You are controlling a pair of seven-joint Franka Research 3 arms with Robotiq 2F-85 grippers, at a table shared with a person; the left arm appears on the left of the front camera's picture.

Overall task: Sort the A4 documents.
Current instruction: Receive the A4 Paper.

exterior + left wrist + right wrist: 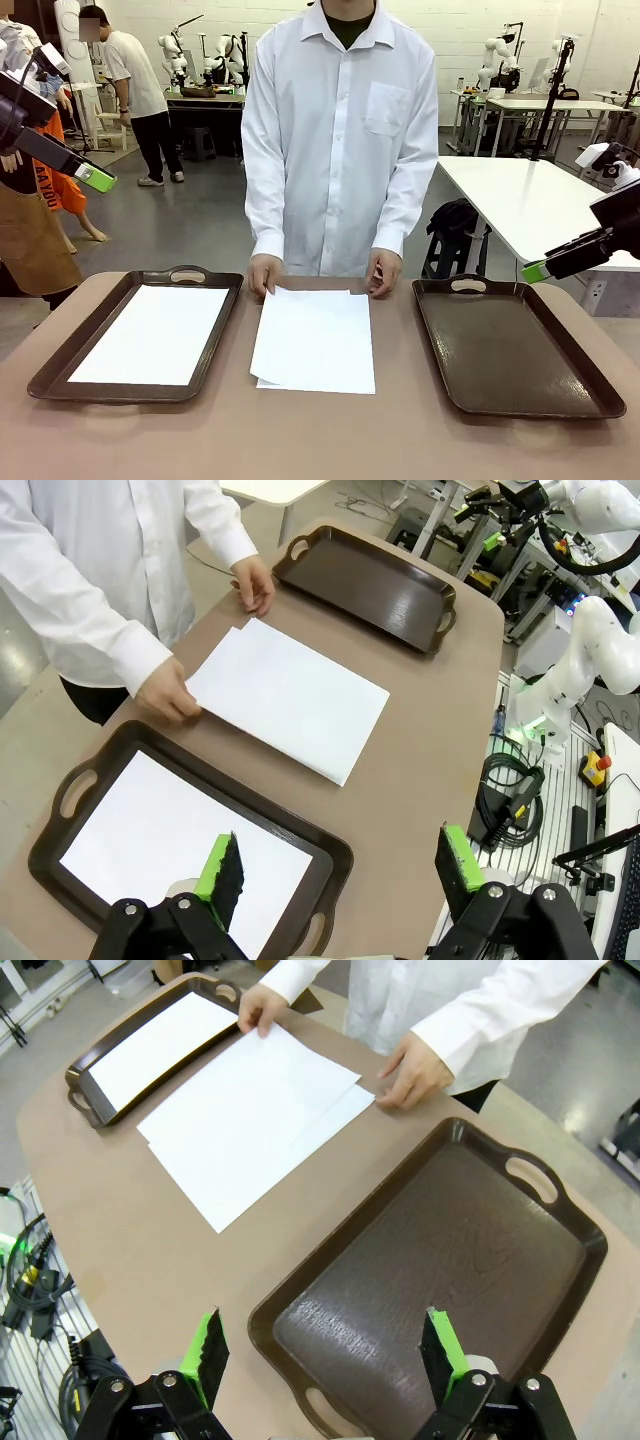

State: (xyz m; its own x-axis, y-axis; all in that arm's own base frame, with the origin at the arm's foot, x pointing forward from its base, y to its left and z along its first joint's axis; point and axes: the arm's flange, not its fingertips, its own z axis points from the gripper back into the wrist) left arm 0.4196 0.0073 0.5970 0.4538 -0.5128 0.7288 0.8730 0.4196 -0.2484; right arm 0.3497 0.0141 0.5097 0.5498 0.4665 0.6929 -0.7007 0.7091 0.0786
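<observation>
While apart from both trays, A4 documents, far edge under hands.

No text, label or number can be read on the papers or trays.

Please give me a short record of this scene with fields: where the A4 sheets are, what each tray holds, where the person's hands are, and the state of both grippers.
A4 stack: lies on the table between the two trays, sheets slightly fanned
left tray: holds flat white A4 paper
right tray: no paper in it
person's hands: both at the stack's far edge, touching it
left gripper: open, empty, raised clear of the table
right gripper: open, empty, raised clear of the table
</observation>
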